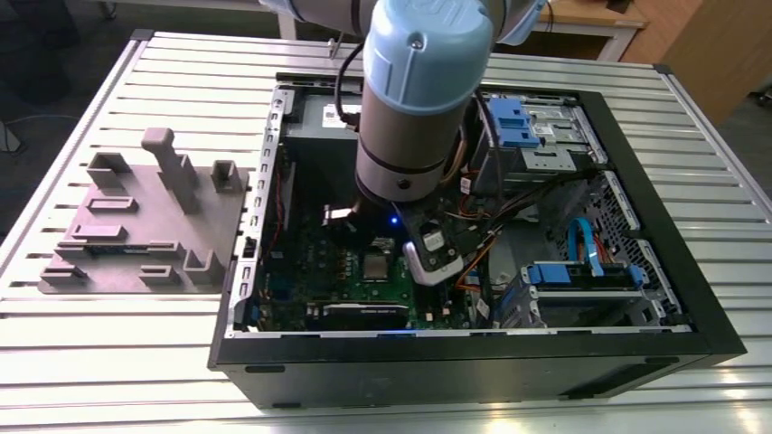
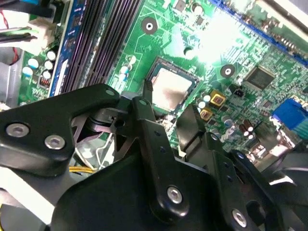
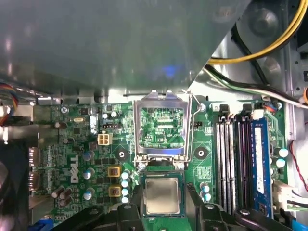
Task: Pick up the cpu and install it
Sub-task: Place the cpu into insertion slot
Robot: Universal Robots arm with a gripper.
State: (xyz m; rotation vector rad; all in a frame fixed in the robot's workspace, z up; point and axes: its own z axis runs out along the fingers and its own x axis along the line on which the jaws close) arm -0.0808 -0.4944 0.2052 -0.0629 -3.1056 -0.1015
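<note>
**Claw spread over the cpu in its socket**

Closest to the lens, the black fingers [image 2: 154, 139] of my claw [image 2: 169, 98] are standing spread apart, one on each side of the cpu [image 3: 162, 196]. They are pinching nothing that I can make out, though whether a pad is brushing the chip's edge I cannot tell. Between them the cpu is lying flat and square in its socket [image 2: 178, 70], silvery top facing up. I am judging it to be seated, not hanging from me.

Just past the chip the socket's hinged frame [image 3: 161, 126] is standing open, leaving the chip uncovered. The long memory slots [image 3: 230, 154] are running near one side of the socket, and small capacitors are crowding the green motherboard [image 3: 77, 144] on the other, so sideways room is looking thin.

Farther out, my arm [image 1: 417, 99] is standing upright inside the open computer case [image 1: 483, 362], with cables [image 3: 269, 43] and drive bays close by on the exterior view's right. Straight up is looking like the freest way. The case is lying on the slatted worktop [image 1: 108, 362], a grey fixture block [image 1: 145, 226] sitting beside it.
</note>
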